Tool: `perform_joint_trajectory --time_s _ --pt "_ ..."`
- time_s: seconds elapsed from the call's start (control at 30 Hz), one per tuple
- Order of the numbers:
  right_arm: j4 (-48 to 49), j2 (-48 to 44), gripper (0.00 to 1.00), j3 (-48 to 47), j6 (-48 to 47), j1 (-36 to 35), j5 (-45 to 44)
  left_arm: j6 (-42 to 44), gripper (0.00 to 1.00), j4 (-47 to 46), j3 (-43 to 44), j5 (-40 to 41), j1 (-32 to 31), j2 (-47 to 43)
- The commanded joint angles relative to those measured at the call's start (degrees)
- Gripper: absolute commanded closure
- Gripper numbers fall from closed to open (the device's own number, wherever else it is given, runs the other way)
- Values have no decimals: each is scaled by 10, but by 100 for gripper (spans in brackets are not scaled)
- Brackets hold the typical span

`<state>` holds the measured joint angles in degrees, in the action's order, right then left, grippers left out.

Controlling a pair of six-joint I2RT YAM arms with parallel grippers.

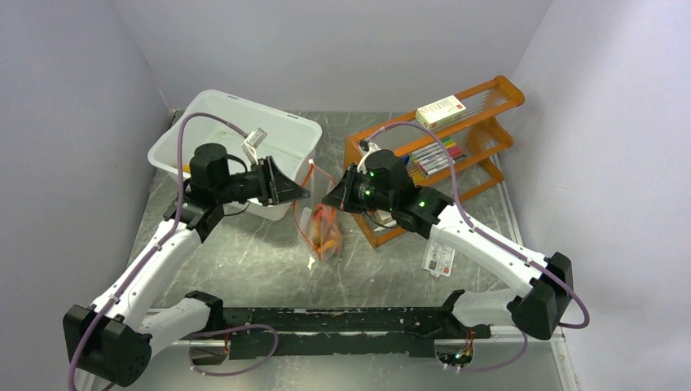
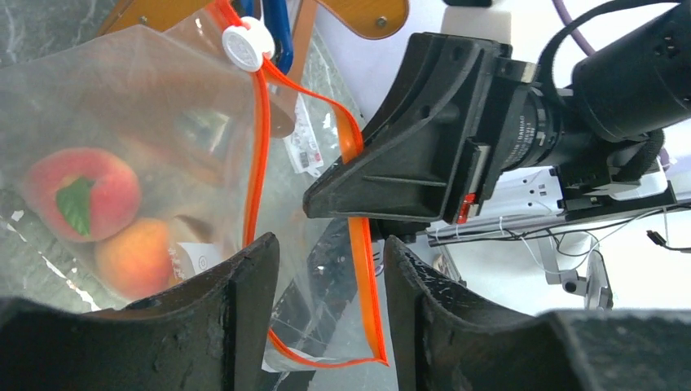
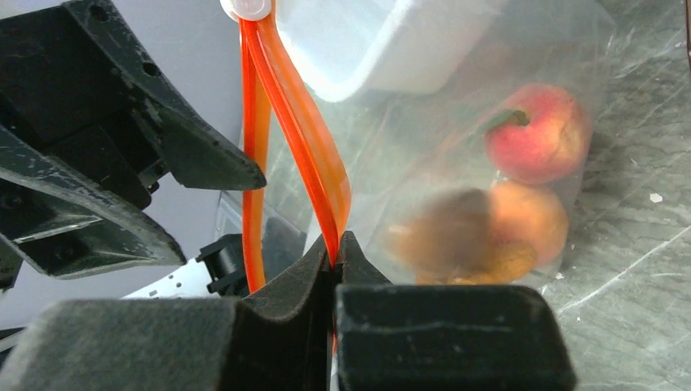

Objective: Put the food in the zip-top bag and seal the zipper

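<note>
The zip-top bag (image 1: 323, 232) hangs between the 2 arms, in front of the white tub (image 1: 244, 142), with its lower end down near the table (image 1: 244, 269); whether it rests there cannot be told. The food (image 3: 536, 134) is already inside: at least 3 fruits sit bunched at the bottom, a peach-pink one, an orange one and a blurred brownish one. The right gripper (image 3: 334, 246) is clenched on the zipper (image 3: 303, 122), pinching the orange-red strip flat between its fingertips. The left gripper (image 2: 327, 244) is spread, its fingers either side of the strip without pressing it. The film looks thin, floppy and slick, and the fruits pull it downward, so it will likely sag and twist wherever it is unsupported. The stiffer strip is the sound place to hold, and the white slider (image 2: 247, 43) at its far end is probably what closes it.
</note>
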<state>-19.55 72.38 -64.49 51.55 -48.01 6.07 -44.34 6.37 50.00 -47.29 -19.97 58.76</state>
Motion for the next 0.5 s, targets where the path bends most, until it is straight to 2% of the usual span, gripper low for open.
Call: perform_joint_trajectory --time_s 0.0,0.33,0.47 --pt "15 -10 100 -1 -10 -2 3 29 49 29 17 26 -12 7" --pt "14 -12 100 4 -11 -2 -3 43 48 47 26 38 -18 5" --pt "10 -17 100 8 -22 -2 3 64 43 79 49 56 -18 -3"
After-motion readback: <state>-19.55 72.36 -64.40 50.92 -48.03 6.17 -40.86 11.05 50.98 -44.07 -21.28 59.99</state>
